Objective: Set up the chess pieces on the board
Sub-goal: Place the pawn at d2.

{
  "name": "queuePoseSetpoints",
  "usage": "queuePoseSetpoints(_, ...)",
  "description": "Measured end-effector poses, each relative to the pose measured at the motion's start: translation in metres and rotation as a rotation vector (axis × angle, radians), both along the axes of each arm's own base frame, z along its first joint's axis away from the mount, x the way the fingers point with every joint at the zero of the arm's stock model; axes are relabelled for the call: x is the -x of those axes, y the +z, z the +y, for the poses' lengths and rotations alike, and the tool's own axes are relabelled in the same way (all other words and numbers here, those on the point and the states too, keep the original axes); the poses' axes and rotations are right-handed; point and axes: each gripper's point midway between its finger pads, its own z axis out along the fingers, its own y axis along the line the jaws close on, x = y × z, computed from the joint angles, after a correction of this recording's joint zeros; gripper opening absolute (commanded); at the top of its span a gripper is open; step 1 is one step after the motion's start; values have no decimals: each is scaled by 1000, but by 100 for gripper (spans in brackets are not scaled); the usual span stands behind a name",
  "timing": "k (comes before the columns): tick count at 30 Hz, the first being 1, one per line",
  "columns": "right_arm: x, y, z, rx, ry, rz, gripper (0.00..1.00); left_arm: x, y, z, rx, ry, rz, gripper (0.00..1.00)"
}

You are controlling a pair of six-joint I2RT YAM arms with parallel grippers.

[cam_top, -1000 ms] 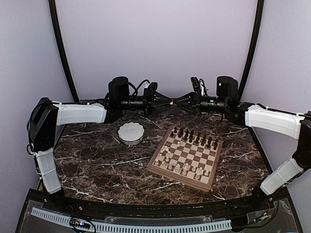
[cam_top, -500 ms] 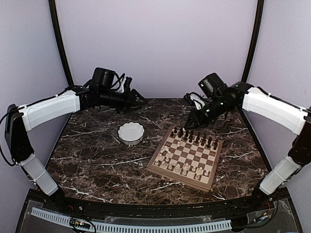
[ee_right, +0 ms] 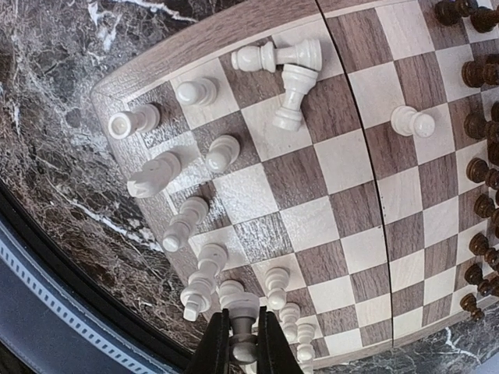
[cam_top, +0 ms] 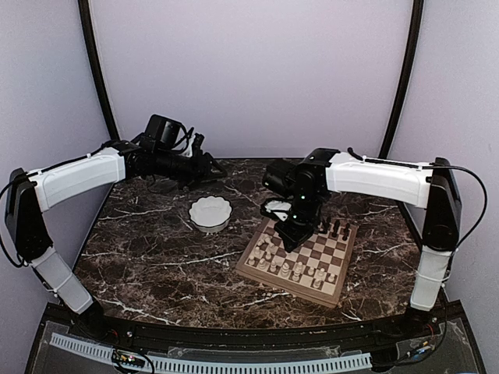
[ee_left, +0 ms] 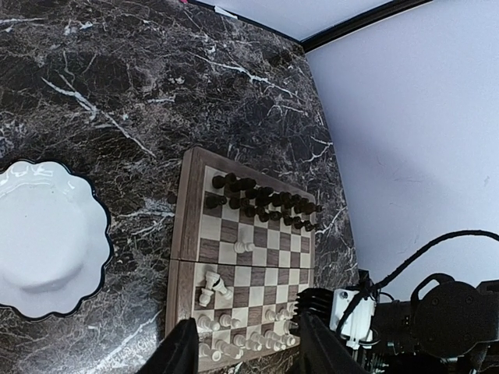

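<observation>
the right gripper [ee_right: 241, 327] hangs over the cream end of the board [ee_right: 343, 160], its fingers pinched on a cream chessman [ee_right: 243, 347], while two other cream pieces [ee_right: 284, 56] lie toppled among upright ones. the dark pieces [ee_left: 261, 199] stand in rows along the opposite edge. the left gripper [ee_left: 245, 349], fingers spread and holding nothing, hovers near the white scalloped bowl [cam_top: 210, 213], which sits beside the board on the marble table [cam_top: 148, 257].

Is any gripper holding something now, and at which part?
The right gripper seems to pinch one pale chess piece across its stem, one end past the fingertips. The left gripper is open and empty.
</observation>
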Motion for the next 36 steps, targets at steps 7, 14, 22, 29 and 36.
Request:
queuePoseSetpoints(7,2,-13,-3,50,18,23,1,7,-11,5,-14,0,24,46)
queuePoseSetpoints(14,6,-28,-1,83,35,48,1,10,-10,4,-8,-9,28,46)
queuePoseSetpoints(22,7,-43,-1,110,47,68,1,12,-9,3,-2,-18,32,46)
queuePoseSetpoints(29,6,-47,-1,121,49,72,2,12,-9,3,-1,-21,33,46)
queuePoseSetpoints(36,6,-53,-2,132,51,78,11,13,-9,3,1,-23,34,46)
